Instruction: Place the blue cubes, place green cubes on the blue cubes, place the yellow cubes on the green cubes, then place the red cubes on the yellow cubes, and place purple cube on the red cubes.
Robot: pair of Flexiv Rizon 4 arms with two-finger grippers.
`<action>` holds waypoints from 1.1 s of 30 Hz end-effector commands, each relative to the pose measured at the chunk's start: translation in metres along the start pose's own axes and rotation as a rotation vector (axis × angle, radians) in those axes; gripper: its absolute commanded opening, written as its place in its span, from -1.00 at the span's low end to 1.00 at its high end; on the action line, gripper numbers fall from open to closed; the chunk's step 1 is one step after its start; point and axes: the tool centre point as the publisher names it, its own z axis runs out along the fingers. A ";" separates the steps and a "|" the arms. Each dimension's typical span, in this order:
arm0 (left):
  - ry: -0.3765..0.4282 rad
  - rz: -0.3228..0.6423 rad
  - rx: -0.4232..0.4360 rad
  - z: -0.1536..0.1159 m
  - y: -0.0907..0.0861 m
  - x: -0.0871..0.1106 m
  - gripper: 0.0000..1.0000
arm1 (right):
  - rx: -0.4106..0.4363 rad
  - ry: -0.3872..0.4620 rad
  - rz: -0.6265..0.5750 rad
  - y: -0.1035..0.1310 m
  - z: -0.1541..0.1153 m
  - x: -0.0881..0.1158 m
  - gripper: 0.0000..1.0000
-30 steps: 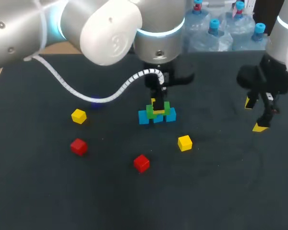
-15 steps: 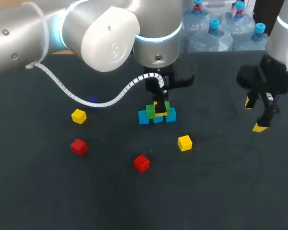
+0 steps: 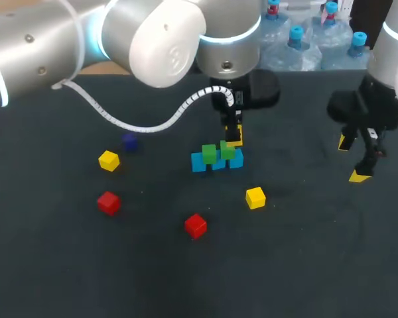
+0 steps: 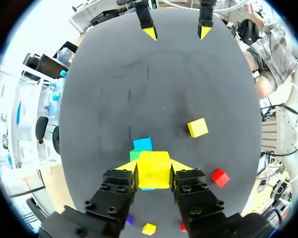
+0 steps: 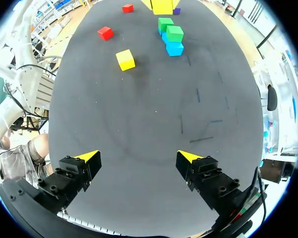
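Three blue cubes (image 3: 199, 161) stand in a row mid-table, with two green cubes (image 3: 209, 154) on top of them. My left gripper (image 3: 233, 137) hangs just above and behind the right-hand green cube (image 3: 227, 150), shut on a yellow cube (image 4: 154, 169). Under that held cube, a blue cube (image 4: 142, 144) and a green cube (image 4: 134, 155) peek out. My right gripper (image 3: 353, 159) stands open and holds nothing at the table's right side; in its own view the right gripper (image 5: 139, 157) is far from the stack (image 5: 174, 34).
Loose yellow cubes lie at the left (image 3: 109, 160) and in front of the stack (image 3: 255, 197). Two red cubes (image 3: 108, 202) (image 3: 195, 225) sit nearer the front. A purple cube (image 3: 129, 140) rests behind the left yellow one.
My left gripper has shifted right and back with the yellow cube, away from between the green cubes. The right arm has not moved.
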 end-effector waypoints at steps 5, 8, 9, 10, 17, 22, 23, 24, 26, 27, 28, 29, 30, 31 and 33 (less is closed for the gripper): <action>0.061 -0.053 0.056 0.001 0.002 0.004 -1.00 | 0.002 -0.001 0.000 0.000 0.000 0.000 1.00; 0.083 -0.070 0.068 0.001 -0.001 0.008 -1.00 | 0.002 -0.001 0.000 0.000 0.000 0.000 1.00; 0.084 -0.072 0.071 0.002 -0.002 0.009 -1.00 | 0.002 -0.001 0.000 0.000 0.000 0.000 1.00; 0.084 -0.075 0.071 0.002 -0.002 0.010 -1.00 | 0.002 -0.001 0.000 0.000 0.000 0.000 1.00; 0.076 -0.099 0.083 0.015 -0.001 0.019 -1.00 | 0.002 -0.001 0.000 0.000 0.000 0.000 1.00; 0.059 -0.112 0.080 0.020 0.002 0.022 -1.00 | 0.002 -0.001 0.000 0.000 0.000 0.000 1.00; 0.057 -0.113 0.081 0.021 0.003 0.023 -1.00 | 0.002 -0.001 0.000 0.000 0.000 0.000 1.00; 0.056 -0.114 0.082 0.022 0.003 0.023 -1.00 | 0.002 -0.001 0.000 0.000 0.000 0.000 1.00; 0.054 -0.116 0.085 0.023 0.004 0.023 -1.00 | 0.002 -0.001 0.000 0.000 0.000 0.000 1.00; 0.055 -0.117 0.089 0.024 0.004 0.023 -1.00 | 0.002 -0.001 0.000 0.000 0.000 0.000 1.00; 0.055 -0.118 0.091 0.025 0.004 0.023 -1.00 | 0.002 -0.001 0.000 0.000 0.000 0.000 1.00; 0.055 -0.119 0.093 0.026 0.004 0.023 -1.00 | 0.002 -0.001 0.000 0.000 0.000 0.000 1.00; 0.056 -0.120 0.097 0.026 0.004 0.023 -1.00 | 0.002 -0.001 0.000 0.000 0.000 0.000 1.00; 0.056 -0.120 0.100 0.026 0.005 0.023 -1.00 | 0.002 -0.001 0.000 0.000 0.000 0.000 1.00; 0.060 -0.119 0.109 0.027 0.005 0.023 -1.00 | 0.002 -0.001 0.000 0.000 0.000 0.000 1.00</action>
